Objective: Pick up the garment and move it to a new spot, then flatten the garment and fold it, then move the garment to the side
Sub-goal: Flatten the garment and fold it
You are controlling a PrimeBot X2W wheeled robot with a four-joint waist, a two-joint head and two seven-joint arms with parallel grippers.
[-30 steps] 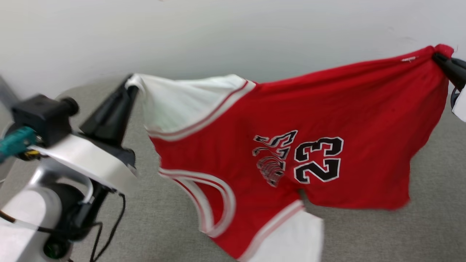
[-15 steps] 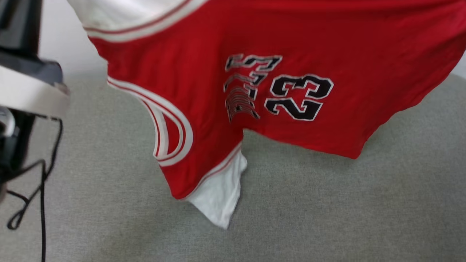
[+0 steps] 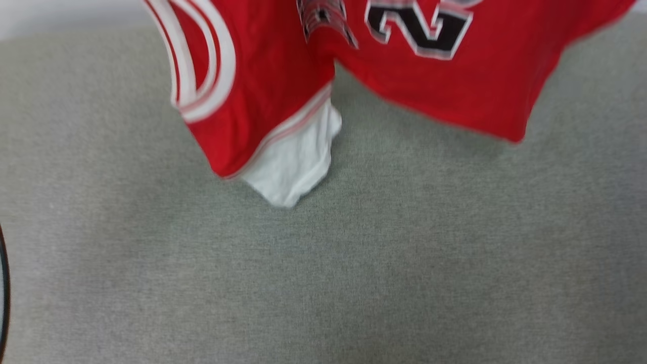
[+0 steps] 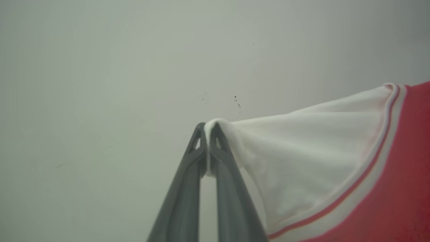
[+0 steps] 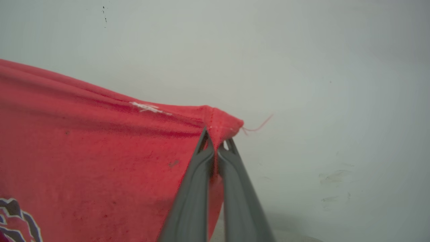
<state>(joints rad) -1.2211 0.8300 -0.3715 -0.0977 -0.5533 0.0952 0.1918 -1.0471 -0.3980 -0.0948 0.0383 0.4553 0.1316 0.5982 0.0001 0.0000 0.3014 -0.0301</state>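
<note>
Red short-sleeved jersey shirt (image 3: 263, 91) with white sleeves, hung spread above a grey fabric surface (image 3: 354, 263). Here the left gripper (image 4: 208, 129) clamps a white sleeve edge; the right gripper (image 5: 217, 141) pinches a red corner.

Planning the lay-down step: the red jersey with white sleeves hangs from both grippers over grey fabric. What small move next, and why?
Probably raise both arms together, keeping tension: the left gripper pinches a white sleeve tip, the right gripper a red corner, and the red jersey hangs, lower white sleeve near the grey fabric surface.
</note>
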